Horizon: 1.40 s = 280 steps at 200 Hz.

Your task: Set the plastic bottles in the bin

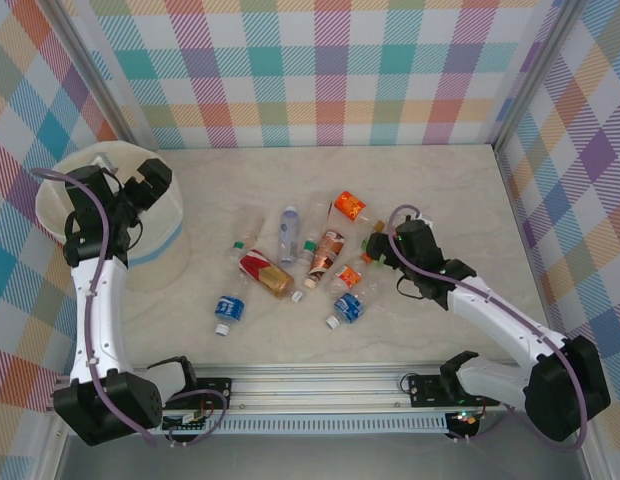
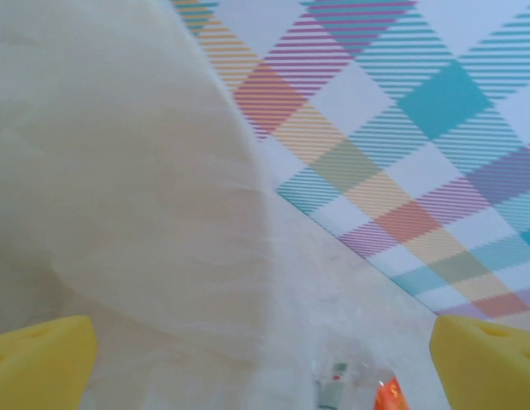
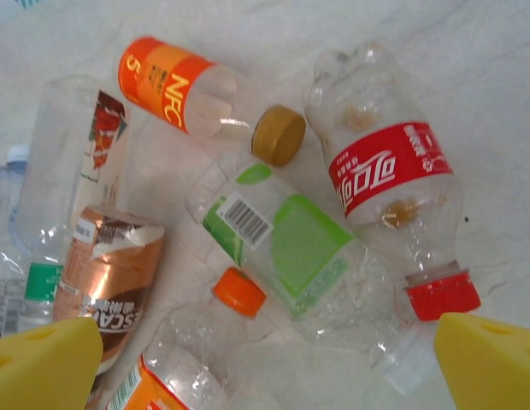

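Observation:
The bin (image 1: 65, 205), a white soft tub with a pale blue band, stands at the far left. My left gripper (image 1: 153, 183) hovers at its right rim. In the left wrist view the bin wall (image 2: 120, 171) looms close and the left gripper (image 2: 265, 367) is open with nothing between its yellow fingertips (image 2: 38, 359). Several plastic bottles (image 1: 330, 247) lie scattered mid-table. My right gripper (image 1: 375, 250) hangs above their right side. It stands open (image 3: 265, 367) over a green-labelled bottle (image 3: 291, 243), an orange-capped one (image 3: 188, 350), a red-labelled one (image 3: 389, 179) and an orange-labelled one (image 3: 188, 94).
Checked walls enclose the table on three sides. A blue-labelled bottle (image 1: 230, 310) lies nearest the left arm, and a red-labelled one (image 1: 265, 270) sits between the bin and the heap. A metal rail (image 1: 320, 385) runs along the near edge.

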Each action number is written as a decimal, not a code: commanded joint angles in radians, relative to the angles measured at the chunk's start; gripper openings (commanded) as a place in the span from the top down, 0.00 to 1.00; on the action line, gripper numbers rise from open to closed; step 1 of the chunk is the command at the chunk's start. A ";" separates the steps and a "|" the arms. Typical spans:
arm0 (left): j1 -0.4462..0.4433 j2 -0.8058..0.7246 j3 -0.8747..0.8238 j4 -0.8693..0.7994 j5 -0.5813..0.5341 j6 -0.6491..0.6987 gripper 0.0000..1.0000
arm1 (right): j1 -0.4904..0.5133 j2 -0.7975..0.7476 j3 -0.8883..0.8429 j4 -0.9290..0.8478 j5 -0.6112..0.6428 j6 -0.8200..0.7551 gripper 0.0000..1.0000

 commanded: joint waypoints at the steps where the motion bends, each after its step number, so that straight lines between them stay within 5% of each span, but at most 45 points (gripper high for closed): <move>1: -0.016 -0.035 0.013 0.022 0.055 0.013 0.00 | 0.003 0.020 0.056 -0.104 -0.115 0.047 0.00; 61: -0.059 -0.178 -0.114 0.175 0.244 -0.143 0.00 | 0.104 0.078 0.047 -0.215 -0.186 0.429 0.00; 101: -0.163 -0.261 -0.166 0.109 0.263 -0.131 0.00 | 0.146 0.125 -0.011 -0.187 -0.127 0.623 0.00; 155: -0.196 -0.295 -0.173 -0.002 0.331 -0.032 0.00 | 0.146 0.161 -0.055 -0.130 -0.089 0.695 0.13; 190: -0.224 -0.265 -0.213 0.175 0.480 -0.105 0.00 | 0.146 0.232 -0.072 -0.041 -0.144 0.698 0.15; 224: -0.412 -0.159 -0.126 0.065 0.433 -0.002 0.00 | 0.146 0.298 -0.066 0.010 -0.169 0.690 0.18; 280: -0.796 0.037 -0.043 0.096 0.101 0.145 0.00 | 0.147 0.258 -0.101 0.101 -0.142 0.602 0.36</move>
